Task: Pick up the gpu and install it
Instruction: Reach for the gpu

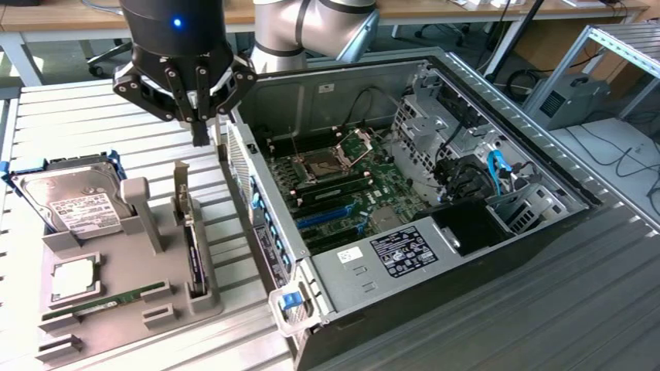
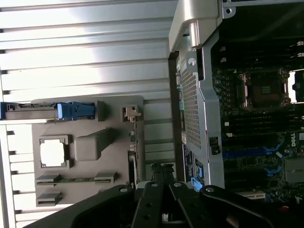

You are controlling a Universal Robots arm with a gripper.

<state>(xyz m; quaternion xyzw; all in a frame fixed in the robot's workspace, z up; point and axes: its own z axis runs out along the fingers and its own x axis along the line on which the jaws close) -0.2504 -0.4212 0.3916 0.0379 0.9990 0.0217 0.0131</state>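
Note:
The gpu [image 1: 192, 251] stands on its edge in a slot of the grey holder block [image 1: 154, 309], its silver bracket [image 1: 182, 182] at the far end. My gripper [image 1: 199, 133] hangs just above and beyond that bracket end, beside the open computer case [image 1: 309, 267]. Its fingers meet at a point with nothing between them. From the wrist view the gpu [image 2: 134, 159] is a thin edge-on strip on the holder [image 2: 85, 118], running up to my gripper [image 2: 160, 172]. The case's blue card slots [image 1: 328, 219] lie bare on the motherboard.
On the holder block sit a silver hard drive [image 1: 70, 202] in a blue frame, a square processor chip [image 1: 74, 278] and a green memory stick [image 1: 111, 297]. The case's perforated rear wall [image 2: 190, 99] stands close beside my gripper. A slatted metal table [image 1: 62, 116] carries everything.

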